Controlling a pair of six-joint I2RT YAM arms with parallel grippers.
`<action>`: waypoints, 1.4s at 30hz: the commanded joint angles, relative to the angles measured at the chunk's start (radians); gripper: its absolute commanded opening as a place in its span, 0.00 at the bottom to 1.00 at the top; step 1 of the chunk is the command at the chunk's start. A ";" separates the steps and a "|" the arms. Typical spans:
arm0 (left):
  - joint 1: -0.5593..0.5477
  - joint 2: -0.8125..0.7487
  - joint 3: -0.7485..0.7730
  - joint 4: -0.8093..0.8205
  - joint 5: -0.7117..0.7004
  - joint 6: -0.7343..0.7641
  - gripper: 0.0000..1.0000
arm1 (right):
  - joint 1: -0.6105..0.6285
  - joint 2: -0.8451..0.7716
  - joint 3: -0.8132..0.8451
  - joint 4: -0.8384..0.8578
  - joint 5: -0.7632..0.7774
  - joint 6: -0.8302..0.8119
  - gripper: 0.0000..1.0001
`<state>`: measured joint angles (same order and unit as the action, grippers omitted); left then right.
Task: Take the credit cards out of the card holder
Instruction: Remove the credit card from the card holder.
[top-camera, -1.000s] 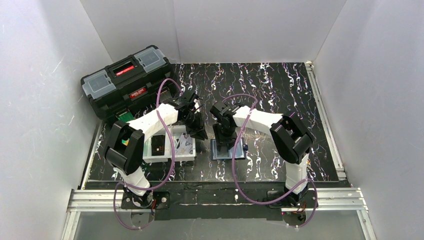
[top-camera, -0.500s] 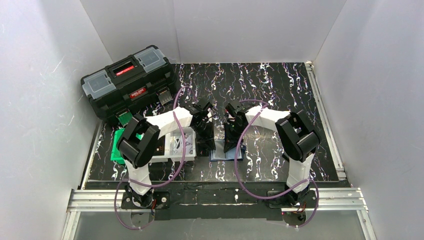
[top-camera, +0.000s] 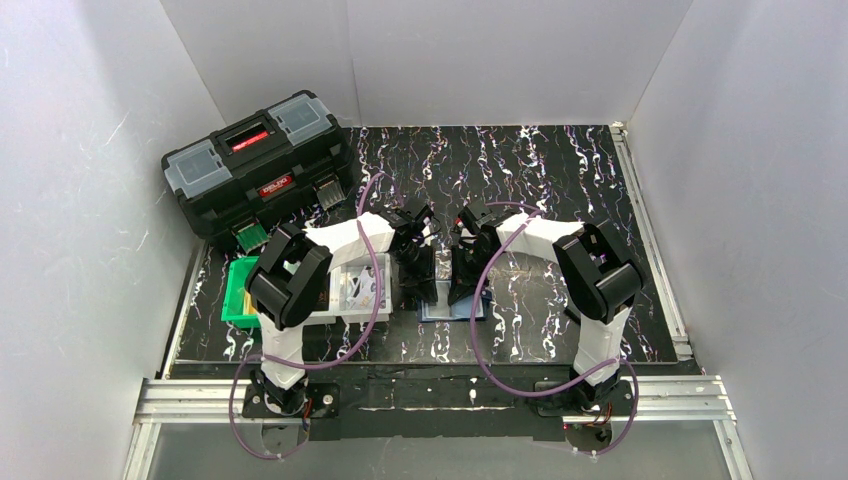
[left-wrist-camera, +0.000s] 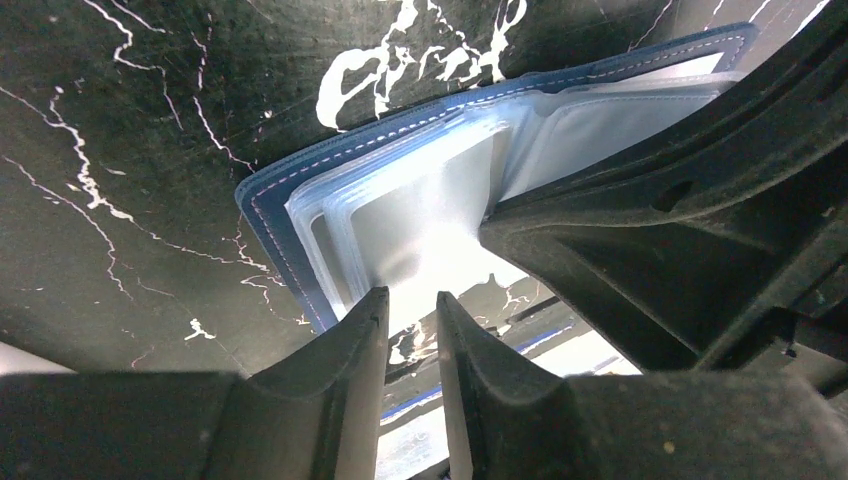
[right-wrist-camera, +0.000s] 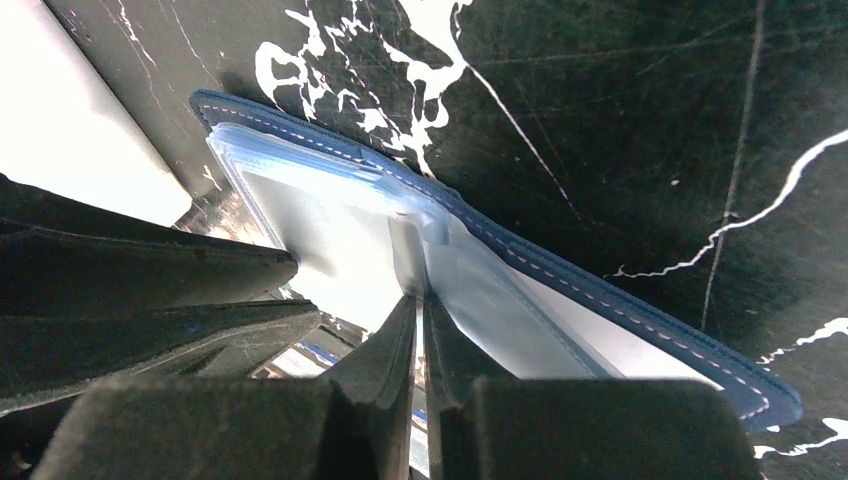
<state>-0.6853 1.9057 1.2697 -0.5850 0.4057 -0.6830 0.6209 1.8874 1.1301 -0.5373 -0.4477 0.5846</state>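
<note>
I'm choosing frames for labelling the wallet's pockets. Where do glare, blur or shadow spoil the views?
Left wrist: glare whitens the clear pockets of the card holder just ahead of the left gripper, whose fingers look dark and soft. Right wrist: a blown-out white patch at upper left; the right gripper is a blurred silhouette. Top view: even light, but the arms hide most of the holder.

Both arms converge mid-table (top-camera: 560, 170). Left gripper (top-camera: 421, 291) and right gripper (top-camera: 462, 290) point down, side by side, over the blue card holder (top-camera: 481, 306). White tray (top-camera: 349, 292) adjoins left. Black toolbox (top-camera: 258, 160) stands far left.
</note>
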 joint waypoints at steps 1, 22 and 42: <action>-0.008 -0.017 0.020 -0.065 -0.066 0.026 0.25 | 0.007 0.029 -0.040 0.027 0.079 -0.017 0.13; -0.008 0.010 0.020 -0.044 -0.039 0.037 0.24 | 0.000 0.037 -0.036 0.025 0.069 -0.021 0.12; -0.032 -0.027 0.032 0.054 0.065 -0.035 0.24 | -0.006 0.029 -0.050 0.038 0.060 -0.022 0.13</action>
<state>-0.6922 1.9244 1.2922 -0.6254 0.3935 -0.6819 0.6067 1.8874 1.1160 -0.5201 -0.4755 0.5838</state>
